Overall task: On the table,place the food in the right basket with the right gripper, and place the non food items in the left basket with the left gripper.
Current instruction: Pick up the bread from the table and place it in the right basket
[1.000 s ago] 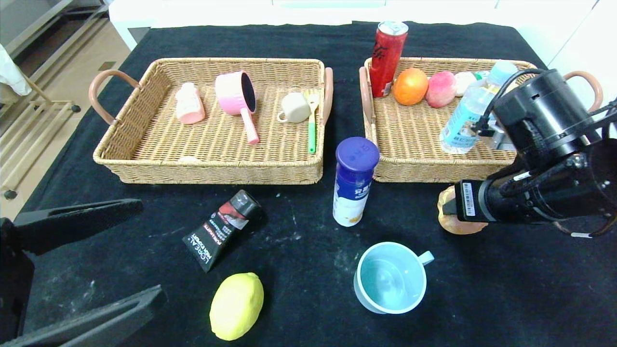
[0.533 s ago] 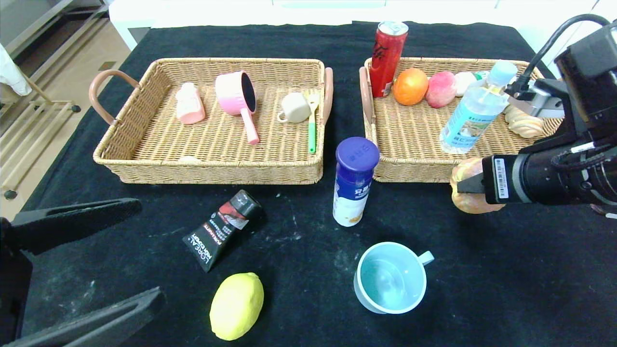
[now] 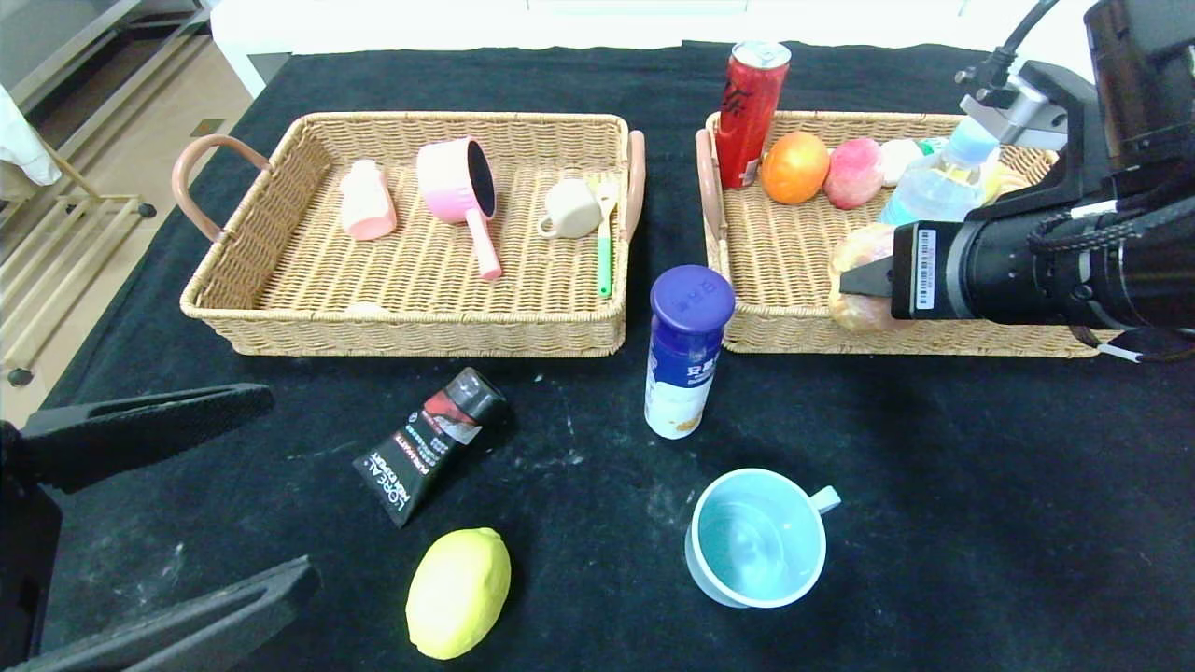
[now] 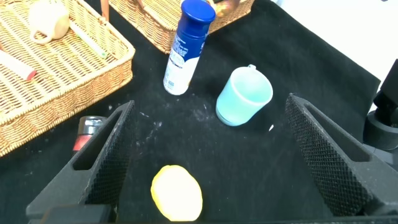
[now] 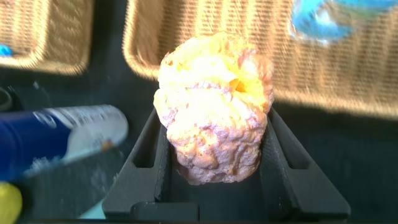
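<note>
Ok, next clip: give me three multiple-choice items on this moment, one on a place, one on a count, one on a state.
1. Where is the bread roll?
A. in the left basket
B. on the table beside the lemon
C. held above the right basket's front edge

2. How many items lie in the left basket?
A. four
B. one
C. seven

3. How is the left pincer?
A. shut on the lemon
B. open, holding nothing
C. shut on the blue cup

Key: 1 C, the right pincer grips it there; 2 A, bottle, pan, cup and spatula; 3 B, its fingers are spread wide.
</note>
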Tool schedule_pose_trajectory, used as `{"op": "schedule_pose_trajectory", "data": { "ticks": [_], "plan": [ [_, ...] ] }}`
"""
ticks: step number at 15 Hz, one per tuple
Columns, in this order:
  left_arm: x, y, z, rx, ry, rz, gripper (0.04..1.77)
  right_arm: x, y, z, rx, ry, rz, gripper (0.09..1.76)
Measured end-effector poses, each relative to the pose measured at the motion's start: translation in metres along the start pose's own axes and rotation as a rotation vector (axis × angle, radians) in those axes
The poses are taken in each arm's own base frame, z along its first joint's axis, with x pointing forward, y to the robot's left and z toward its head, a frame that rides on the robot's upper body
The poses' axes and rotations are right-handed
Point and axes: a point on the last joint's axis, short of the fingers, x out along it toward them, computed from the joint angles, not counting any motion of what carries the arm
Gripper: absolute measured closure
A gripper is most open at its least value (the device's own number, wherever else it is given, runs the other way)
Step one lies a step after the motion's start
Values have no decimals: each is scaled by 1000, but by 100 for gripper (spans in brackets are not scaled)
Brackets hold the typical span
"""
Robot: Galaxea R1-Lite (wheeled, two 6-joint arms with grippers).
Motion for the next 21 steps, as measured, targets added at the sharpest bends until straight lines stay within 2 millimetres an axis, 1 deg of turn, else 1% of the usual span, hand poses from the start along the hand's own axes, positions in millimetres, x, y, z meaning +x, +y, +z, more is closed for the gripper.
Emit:
{"op": "schedule_pose_trajectory", "data": {
  "ticks": [5,8,11,13,16,17,19,21],
  "plan": [
    [1,0,0,-1,3,0,9,23,0,8,-66,-77,-11,100],
    [1,0,-1,-1,4,0,9,40,-3,15,-77,-147,-28,100],
    [1,0,0,1,1,0,9,59,-9,15,-90,-169,-55,100],
    [0,0,0,2,-1,0,9,66,-9,17,-88,-206,-55,100],
    [0,0,0,2,-2,0,9,70,-8,15,-92,-207,-53,100],
    [0,0,0,2,-3,-1,9,70,-7,15,-93,-206,-52,97],
    [0,0,0,2,-3,0,9,69,-8,15,-95,-209,-52,77],
    [0,0,0,2,-1,0,9,67,-7,16,-94,-212,-51,62]
  ]
}}
